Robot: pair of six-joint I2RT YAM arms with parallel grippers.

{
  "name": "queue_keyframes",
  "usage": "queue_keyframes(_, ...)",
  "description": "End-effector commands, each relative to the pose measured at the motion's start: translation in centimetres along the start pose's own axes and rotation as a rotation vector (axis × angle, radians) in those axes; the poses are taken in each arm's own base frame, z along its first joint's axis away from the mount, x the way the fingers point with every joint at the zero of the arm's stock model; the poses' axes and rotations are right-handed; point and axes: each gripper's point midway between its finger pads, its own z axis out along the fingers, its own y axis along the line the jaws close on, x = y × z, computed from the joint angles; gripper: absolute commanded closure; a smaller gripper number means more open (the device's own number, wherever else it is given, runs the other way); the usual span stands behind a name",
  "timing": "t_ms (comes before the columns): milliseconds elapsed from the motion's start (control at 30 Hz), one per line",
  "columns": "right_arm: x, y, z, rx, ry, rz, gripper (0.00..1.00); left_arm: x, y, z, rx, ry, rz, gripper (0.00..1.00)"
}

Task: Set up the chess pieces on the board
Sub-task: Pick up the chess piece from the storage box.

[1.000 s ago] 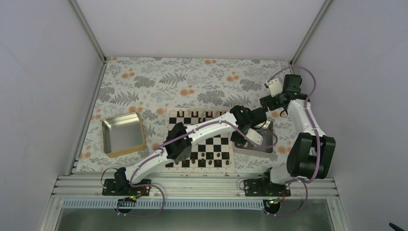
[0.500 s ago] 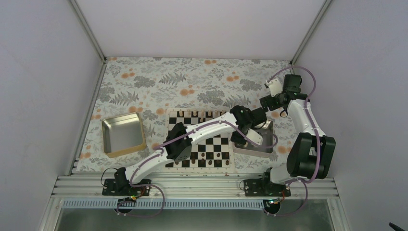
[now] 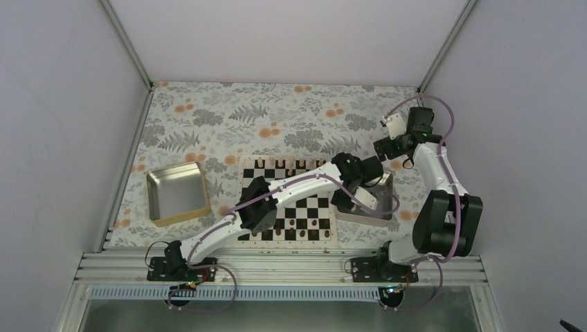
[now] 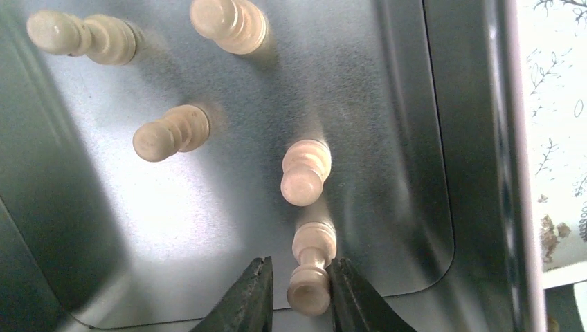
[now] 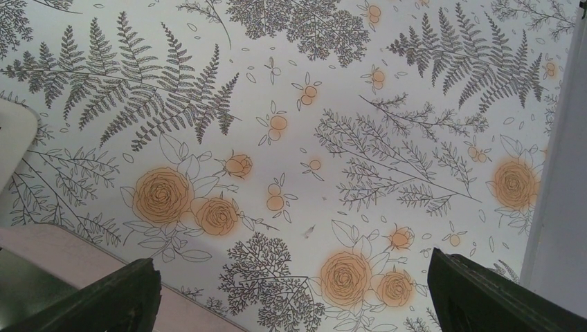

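Observation:
My left gripper reaches down into the right steel tray. Its jaws are open and straddle a pale tan pawn standing on the tray floor. The right finger touches the pawn and a gap shows on the left side. Several more pale pieces stand in the tray beyond it. In the top view the left gripper is at the tray's left side, beside the checkered board. Small pieces stand in the board's far row and near rows. My right gripper is wide open and empty.
The right gripper hovers above the floral tablecloth behind the right tray. A second steel tray sits left of the board. The left arm crosses over the board. Grey walls enclose the table.
The left wrist has edged very slightly over the right tray. The right arm has not moved.

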Motion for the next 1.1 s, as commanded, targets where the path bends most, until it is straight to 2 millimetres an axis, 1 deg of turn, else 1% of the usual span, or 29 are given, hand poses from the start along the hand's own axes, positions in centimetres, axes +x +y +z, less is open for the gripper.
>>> queue_keyframes(0, 0.5, 0.7, 0.6, -0.021, 0.021, -0.012, 0.02, 0.0, -0.7, 0.7, 0.027, 0.007, 0.019, 0.81)
queue_keyframes(133, 0.6, 0.7, 0.7, -0.022, 0.022, -0.012, 0.02, 0.0, -0.6, 0.5, 0.022, 0.007, 0.018, 0.89)
queue_keyframes(167, 0.6, 0.7, 0.7, -0.022, 0.023, -0.013, 0.02, -0.1, -0.6, 0.5, 0.019, 0.007, 0.020, 0.89)
queue_keyframes(400, 0.6, 0.8, 0.7, -0.023, 0.022, -0.014, 0.02, -0.6, -0.1, 0.0, -0.016, 0.002, 0.030, 0.90)
queue_keyframes(633, 0.7, 0.8, 0.7, -0.022, 0.024, -0.017, 0.02, -1.2, 1.3, -2.2, -0.105, -0.008, 0.043, 0.90)
queue_keyframes(733, 0.7, 0.7, 0.8, -0.021, 0.026, -0.015, 0.02, -1.2, 2.2, -3.7, -0.155, -0.003, 0.039, 0.90)
queue_keyframes(767, 0.8, 0.8, 0.9, -0.022, 0.028, -0.014, 0.02, -1.3, 2.6, -4.5, -0.178, -0.007, 0.036, 0.90)
queue_keyframes(833, 0.7, 0.7, 0.9, -0.021, 0.029, -0.015, 0.02, -1.5, 3.3, -6.3, -0.220, -0.025, 0.031, 0.90)
queue_keyframes(867, 0.8, 0.7, 0.9, -0.020, 0.029, -0.014, 0.02, -1.6, 3.7, -7.7, -0.249, -0.039, 0.029, 0.90)
queue_keyframes(900, 0.8, 0.6, 1.0, -0.017, 0.030, -0.012, 0.02, -1.7, 4.0, -8.6, -0.273, -0.045, 0.027, 0.90)
queue_keyframes(967, 0.8, 0.6, 1.0, -0.013, 0.032, -0.011, 0.02, -1.5, 4.5, -10.3, -0.313, -0.046, 0.022, 0.90)
queue_keyframes(1067, 0.6, 0.4, 0.9, -0.007, 0.029, -0.006, 0.02, -0.4, 5.4, -12.4, -0.353, -0.042, -0.005, 0.89)
